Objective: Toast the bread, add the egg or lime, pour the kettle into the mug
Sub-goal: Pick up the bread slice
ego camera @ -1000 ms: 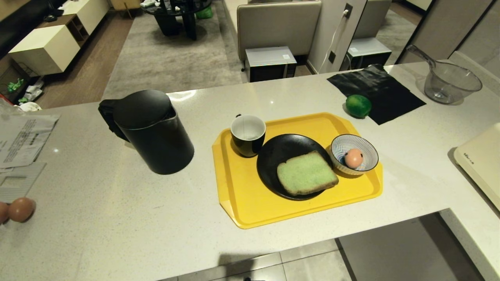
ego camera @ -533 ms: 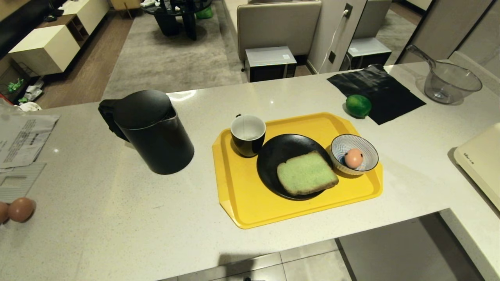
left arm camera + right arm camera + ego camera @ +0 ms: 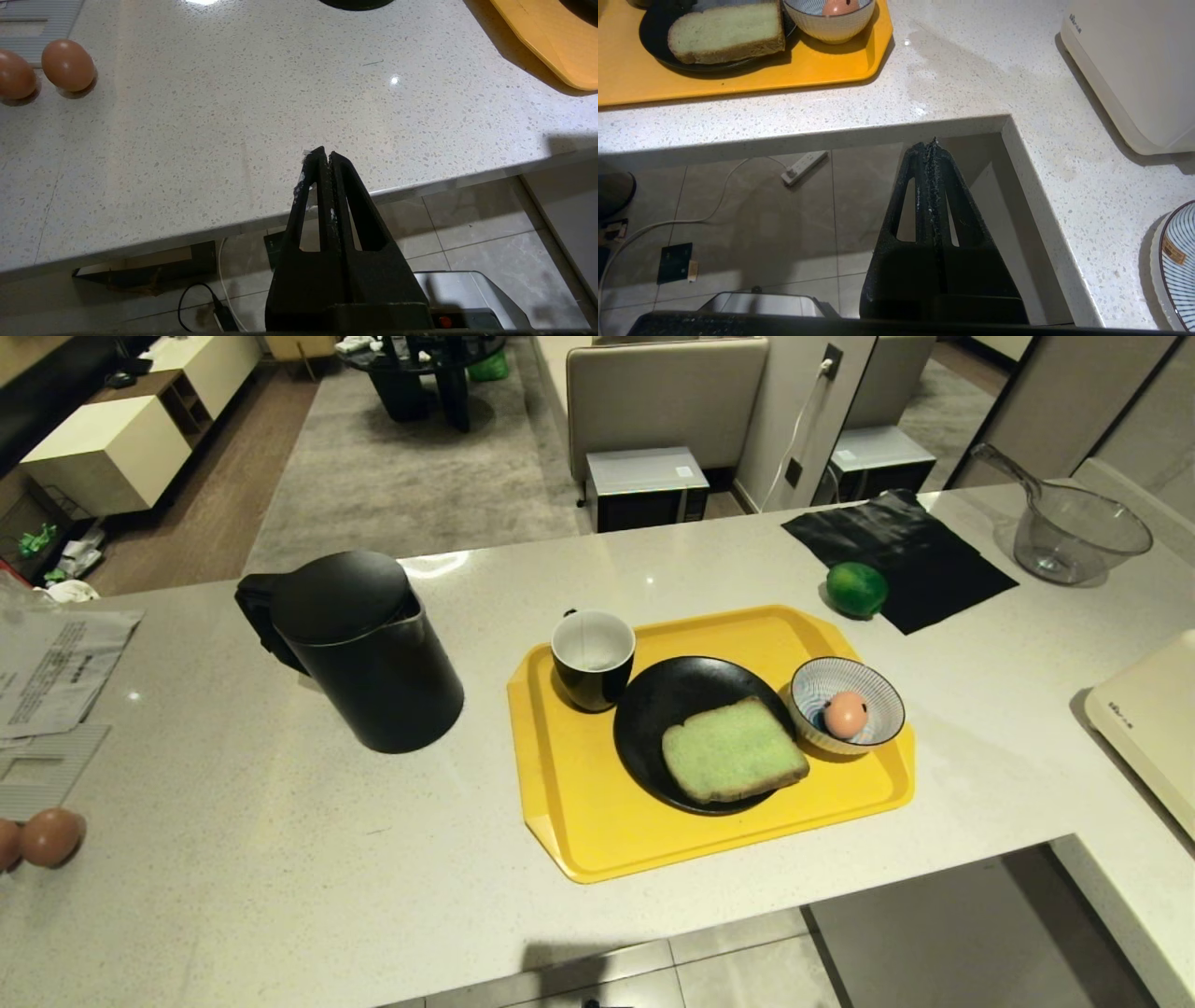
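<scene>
From the head view, neither arm shows. The bread [image 3: 734, 750] lies flat on a black plate [image 3: 653, 709] in the middle of a yellow tray [image 3: 579, 821] on the bench [image 3: 280, 859]. The mug [image 3: 593, 658] stands at the plate's far left, touching or nearly touching it, and a striped bowl [image 3: 873, 733] with an egg [image 3: 846, 713] inside sits just to the plate's right. The kettle [image 3: 359, 649] stands off the tray to the left, its handle turned to the far left. The lime [image 3: 856, 588] rests beyond the tray's far right corner, at the edge of a black cloth [image 3: 896, 555].

In the left wrist view, the left gripper [image 3: 324, 156] hangs at the bench's near edge with its jaws pressed together and empty. Two brown eggs [image 3: 67, 65] lie well off to one side; only a corner of the tray shows on the other.

In the right wrist view, the right gripper [image 3: 930, 145] is well above bench height, over the floor gap beside the bench corner, its jaws together and holding nothing. The bread lies ahead and across to the tray side, its thick cut edge facing the jaws, with the bowl just beside it and a cream appliance [image 3: 1134, 70] on the opposite side.

The bread, probably the first thing to lift, looks nearer the right arm; the kettle sits on the left arm's side.
</scene>
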